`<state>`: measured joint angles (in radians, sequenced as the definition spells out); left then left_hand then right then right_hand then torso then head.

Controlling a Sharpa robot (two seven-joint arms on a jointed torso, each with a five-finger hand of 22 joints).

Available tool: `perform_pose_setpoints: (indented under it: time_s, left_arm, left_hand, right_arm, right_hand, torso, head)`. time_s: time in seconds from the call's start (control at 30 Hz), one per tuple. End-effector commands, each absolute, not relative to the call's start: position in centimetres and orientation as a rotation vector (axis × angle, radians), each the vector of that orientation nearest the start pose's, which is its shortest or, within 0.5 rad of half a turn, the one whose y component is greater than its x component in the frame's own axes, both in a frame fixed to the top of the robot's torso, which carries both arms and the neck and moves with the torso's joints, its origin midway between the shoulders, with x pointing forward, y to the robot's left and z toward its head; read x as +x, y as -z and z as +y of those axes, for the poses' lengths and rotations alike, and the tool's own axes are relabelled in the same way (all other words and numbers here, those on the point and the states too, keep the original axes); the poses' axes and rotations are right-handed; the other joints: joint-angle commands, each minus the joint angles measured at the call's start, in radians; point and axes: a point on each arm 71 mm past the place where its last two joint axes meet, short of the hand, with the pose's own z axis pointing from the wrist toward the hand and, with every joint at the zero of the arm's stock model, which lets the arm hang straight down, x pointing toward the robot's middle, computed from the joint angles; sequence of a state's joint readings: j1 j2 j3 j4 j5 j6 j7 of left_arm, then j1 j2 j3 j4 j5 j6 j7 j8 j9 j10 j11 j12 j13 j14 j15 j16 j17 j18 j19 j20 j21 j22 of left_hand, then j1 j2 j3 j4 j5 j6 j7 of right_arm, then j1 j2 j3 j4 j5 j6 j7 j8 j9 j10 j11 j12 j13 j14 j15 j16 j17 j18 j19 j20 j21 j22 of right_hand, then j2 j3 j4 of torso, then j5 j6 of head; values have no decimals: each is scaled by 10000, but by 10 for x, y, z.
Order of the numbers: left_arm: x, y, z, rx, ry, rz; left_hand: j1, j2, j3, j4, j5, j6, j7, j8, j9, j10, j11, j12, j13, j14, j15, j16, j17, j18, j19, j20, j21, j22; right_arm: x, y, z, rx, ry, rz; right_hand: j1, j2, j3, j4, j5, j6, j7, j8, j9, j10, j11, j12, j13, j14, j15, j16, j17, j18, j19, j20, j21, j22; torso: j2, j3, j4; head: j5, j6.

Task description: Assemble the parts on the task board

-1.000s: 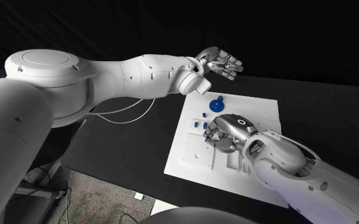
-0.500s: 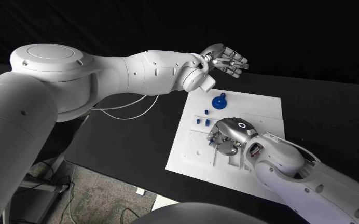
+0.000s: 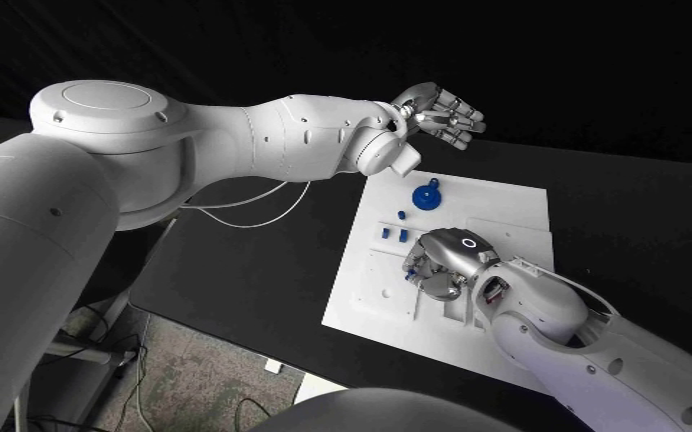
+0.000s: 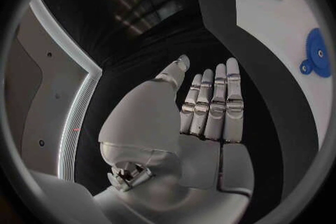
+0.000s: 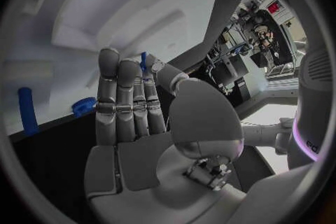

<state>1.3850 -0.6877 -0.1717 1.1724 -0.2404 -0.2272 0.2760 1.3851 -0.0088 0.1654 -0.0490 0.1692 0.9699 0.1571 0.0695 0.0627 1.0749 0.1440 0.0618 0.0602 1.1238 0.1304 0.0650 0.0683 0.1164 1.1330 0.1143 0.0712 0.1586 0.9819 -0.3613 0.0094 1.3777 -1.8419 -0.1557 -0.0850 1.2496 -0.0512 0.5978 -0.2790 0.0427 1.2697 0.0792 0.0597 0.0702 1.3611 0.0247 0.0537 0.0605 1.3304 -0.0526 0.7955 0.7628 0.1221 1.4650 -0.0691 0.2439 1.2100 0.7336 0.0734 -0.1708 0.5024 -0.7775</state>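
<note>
My head camera looks steeply down on the black table (image 3: 245, 252), the white task board (image 3: 378, 297) near mid-picture. My left wrist camera sits close behind my left hand (image 4: 199, 117); my right wrist camera sits close behind my right hand (image 5: 140, 117). All three share the board.

No readable text or label shows anywhere, save for a bit of lettering on the robot body at the right edge of my right wrist view.
</note>
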Motion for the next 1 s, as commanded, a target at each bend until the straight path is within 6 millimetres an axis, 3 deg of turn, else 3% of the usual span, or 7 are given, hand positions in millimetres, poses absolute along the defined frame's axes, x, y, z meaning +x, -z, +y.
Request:
perform_pose_setpoints:
  time_s: [0.03, 0.33, 0.43, 0.5, 0.6, 0.83, 1.0]
  left_arm:
    - [565, 145, 231, -7827, 12856, 15365]
    - [565, 145, 230, -7823, 12877, 15412]
    - [565, 145, 229, -7821, 12878, 15419]
    - [565, 145, 229, -7819, 12881, 15428]
    - [565, 145, 229, -7820, 12879, 15439]
    - [566, 145, 229, -7820, 12880, 15455]
    - [566, 146, 229, -7832, 12866, 15463]
  left_hand:
    - [1, 109, 55, 10, 15, 75, 28, -13, -2, 17, 6, -36, -15, 45, -12, -42, -4, 63, 49, -38, 56, 17]
    - [1, 109, 55, 10, 15, 75, 28, -13, -2, 17, 6, -36, -15, 45, -12, -42, -4, 63, 49, -38, 56, 17]
    - [1, 109, 55, 10, 15, 75, 28, -13, -2, 17, 6, -36, -15, 45, -12, -42, -4, 63, 49, -38, 56, 17]
    - [1, 109, 55, 10, 15, 75, 28, -13, -2, 17, 6, -36, -15, 45, -12, -42, -4, 63, 49, -38, 56, 17]
    - [1, 109, 55, 10, 15, 75, 28, -13, -2, 17, 6, -36, -15, 45, -12, -42, -4, 63, 49, -38, 56, 17]
    - [-16, 108, 88, 38, 8, 75, 27, -13, -1, 16, 6, -36, -15, 45, -11, -42, -3, 61, 42, -37, 54, 39]
    - [-6, 99, 92, 31, 4, 75, 27, -13, -2, 17, 6, -36, -15, 48, -13, -42, -3, 62, 40, -38, 53, 42]
  right_arm:
    - [419, 266, 16, -6720, -8479, 16935]
    - [418, 270, 18, -6847, -8493, 17039]
    - [417, 271, 18, -6891, -8536, 17131]
    - [416, 272, 19, -6934, -8563, 17201]
    - [416, 273, 19, -7007, -8612, 17313]
    - [414, 275, 19, -7061, -8636, 17387]
    - [414, 274, 19, -6901, -8662, 17225]
  right_hand:
    - [55, 124, 59, 1, 71, 59, -7, 46, 18, 71, -1, 62, 9, 62, -10, 22, 14, 211, 49, -49, 26, 26]
    - [25, 101, 68, 3, 105, 33, 7, 40, 13, 31, 14, 59, 9, 42, 4, 8, 10, 214, 20, -36, 18, 39]
    - [-161, 19, -107, 71, 781, -54, 35, 41, 6, -84, 41, 62, 10, 4, 32, -43, -43, 223, -34, 0, -17, 27]
    - [-272, -47, -496, 128, 1471, -209, 68, 42, -10, -268, 83, 59, 7, -3, 67, -67, -92, 225, -76, 38, -57, 2]
    - [-347, -28, -1219, 167, 1989, -279, 55, 37, -16, -382, 91, 58, 3, -40, 101, -71, -141, 213, -104, 80, -134, -77]
    - [-403, 144, -1916, -1, 2216, -377, 58, 36, -28, -497, 125, 54, 1, -110, 132, -11, -228, 204, -91, 114, -246, -225]
    - [-499, 1, -1924, -31, 2414, -878, 188, 26, -63, -955, 290, 55, -4, -262, 235, -13, -262, 216, -193, 179, -316, -267]
  torso:
    - [5, -7, 2]
    - [-1, -15, -11]
    - [1, -17, -14]
    - [0, -13, -10]
    - [0, -10, -10]
    - [3, 1, -16]
    - [5, 3, -8]
  head:
    - [54, -58]
    - [67, -72]
    - [56, -77]
    - [44, -76]
    - [43, -84]
    - [22, -84]
    - [1, -81]
